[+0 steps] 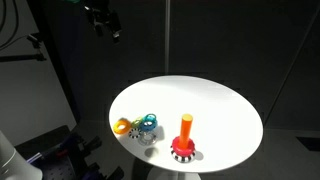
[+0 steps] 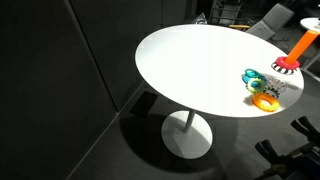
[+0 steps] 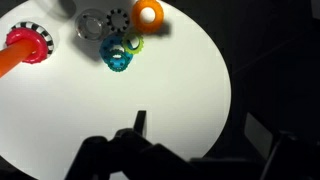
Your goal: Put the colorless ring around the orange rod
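Observation:
The colorless ring [image 3: 92,22] lies flat on the white round table [image 3: 170,90], at the far edge of the wrist view, in a cluster with a teal-blue ring [image 3: 118,58] and an orange ring [image 3: 148,14]. The orange rod [image 1: 185,127] stands upright on its red base [image 1: 184,152], apart from the cluster. It also shows in an exterior view [image 2: 303,45] and in the wrist view [image 3: 8,60]. My gripper [image 1: 105,22] hangs high above the table's back edge, far from the rings. In the wrist view the gripper [image 3: 200,130] is open and empty.
A small green ring [image 3: 132,44] and a black-and-white ring lie in the same cluster [image 1: 137,127]. The table stands on a single pedestal [image 2: 187,135]. Dark walls surround it, and black equipment sits on the floor [image 1: 60,150].

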You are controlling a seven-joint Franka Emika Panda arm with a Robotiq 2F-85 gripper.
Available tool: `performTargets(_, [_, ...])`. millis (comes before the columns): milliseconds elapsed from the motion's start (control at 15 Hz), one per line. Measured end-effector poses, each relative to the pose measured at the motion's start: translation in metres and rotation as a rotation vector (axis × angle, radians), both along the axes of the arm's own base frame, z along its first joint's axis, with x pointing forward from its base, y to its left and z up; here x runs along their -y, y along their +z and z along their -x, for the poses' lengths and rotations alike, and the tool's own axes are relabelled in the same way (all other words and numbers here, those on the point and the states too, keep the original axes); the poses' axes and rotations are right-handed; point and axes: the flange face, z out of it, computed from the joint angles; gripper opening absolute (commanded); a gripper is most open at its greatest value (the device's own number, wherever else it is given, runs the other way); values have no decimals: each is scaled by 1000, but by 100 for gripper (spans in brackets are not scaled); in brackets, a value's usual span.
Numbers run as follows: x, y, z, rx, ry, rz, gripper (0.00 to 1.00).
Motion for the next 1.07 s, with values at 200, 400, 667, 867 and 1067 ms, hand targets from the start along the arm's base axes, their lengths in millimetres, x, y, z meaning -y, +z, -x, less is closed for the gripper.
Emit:
performTargets(200, [0, -2, 0, -4, 0, 0, 100])
performTargets(400, [0, -3, 0, -7, 1, 1, 100])
performTargets(667, [-1, -6, -1, -14, 0, 2, 100])
performTargets(867, [1, -14, -6, -36, -6, 3, 100])
performTargets(1067, [4, -27, -13, -70, -16, 5, 100])
